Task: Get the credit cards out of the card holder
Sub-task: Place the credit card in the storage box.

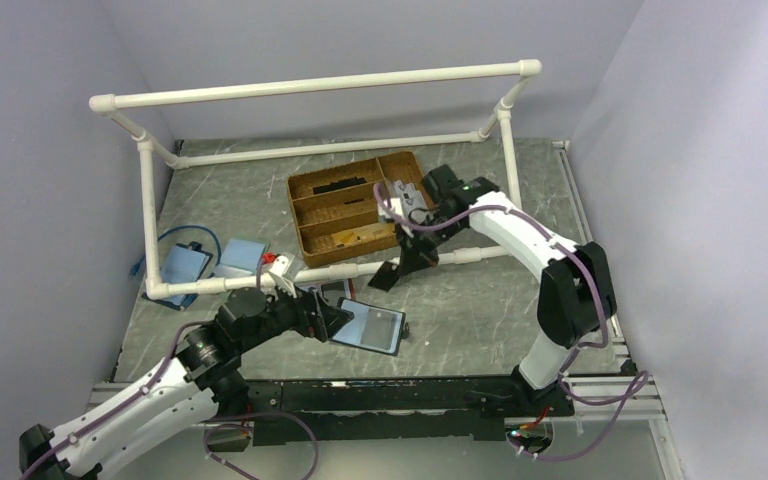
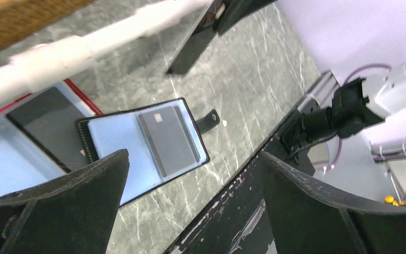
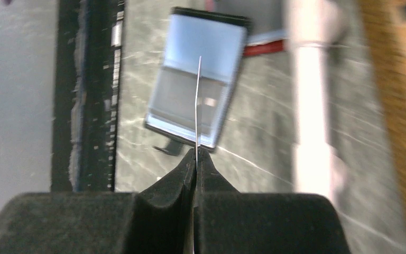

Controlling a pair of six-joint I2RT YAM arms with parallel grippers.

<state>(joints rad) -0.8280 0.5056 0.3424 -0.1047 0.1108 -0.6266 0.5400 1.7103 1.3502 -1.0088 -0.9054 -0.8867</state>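
The black-edged card holder (image 1: 372, 326) lies open on the table, also in the left wrist view (image 2: 117, 138) and the right wrist view (image 3: 206, 50). A grey credit card (image 2: 169, 140) sits in its right half. My left gripper (image 1: 337, 316) is open and empty just left of the holder, its fingers (image 2: 63, 206) spread above the holder's near edge. My right gripper (image 1: 412, 256) is shut on a dark credit card (image 1: 384, 275), held in the air near the white pipe. That card shows edge-on in the right wrist view (image 3: 197, 100) and dark in the left wrist view (image 2: 193, 45).
A red-edged holder (image 2: 16, 153) with a dark card (image 2: 47, 124) lies left of the black one. A white pipe frame (image 1: 320, 85) stands over the table, its front bar (image 2: 74, 50) close by. A wooden tray (image 1: 345, 210) sits behind it. Blue items (image 1: 185, 262) lie far left.
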